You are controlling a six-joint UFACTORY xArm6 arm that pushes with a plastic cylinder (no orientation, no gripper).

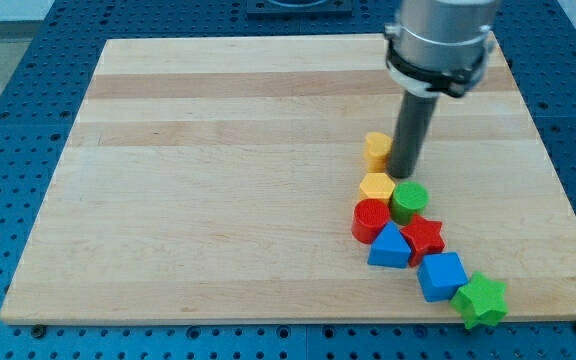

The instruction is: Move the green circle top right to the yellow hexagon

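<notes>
Green circle just below my tip, seemingly touching.

On the board, the blocks ran in a chain toward the view's bottom right. The tip stood just right of the topmost block. Below it sat the hexagon, touching the circle on its right. A cylinder lay below the hexagon. Next came a triangle with a star to its right, then a cube and a second star at the board's edge.
</notes>
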